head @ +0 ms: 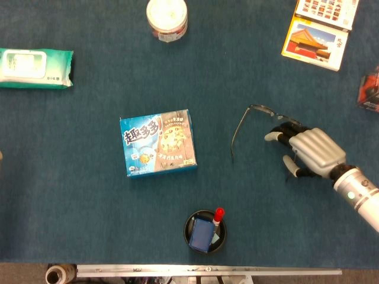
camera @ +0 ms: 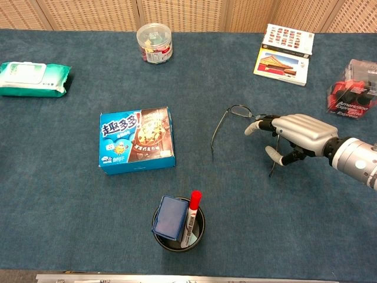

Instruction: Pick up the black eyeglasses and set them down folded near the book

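Observation:
The black eyeglasses (head: 241,126) (camera: 238,110) lie unfolded on the blue table, right of centre, with both temples pointing toward the near edge. My right hand (head: 311,151) (camera: 294,131) hovers low over their right half, its fingers spread and stretched left, hiding the right lens; whether it touches the frame is unclear. It holds nothing. The book (head: 315,40) (camera: 283,62), with a red palace on a yellow cover, lies at the far right. My left hand is outside both views.
A blue cookie box (head: 159,142) (camera: 136,140) lies mid-table. A black cup (head: 205,232) (camera: 178,219) with a red-capped marker stands near the front edge. Far side: wipes pack (head: 35,68), round jar (head: 167,18), a second booklet (head: 325,10). A red-black box (camera: 353,88) sits at the right edge.

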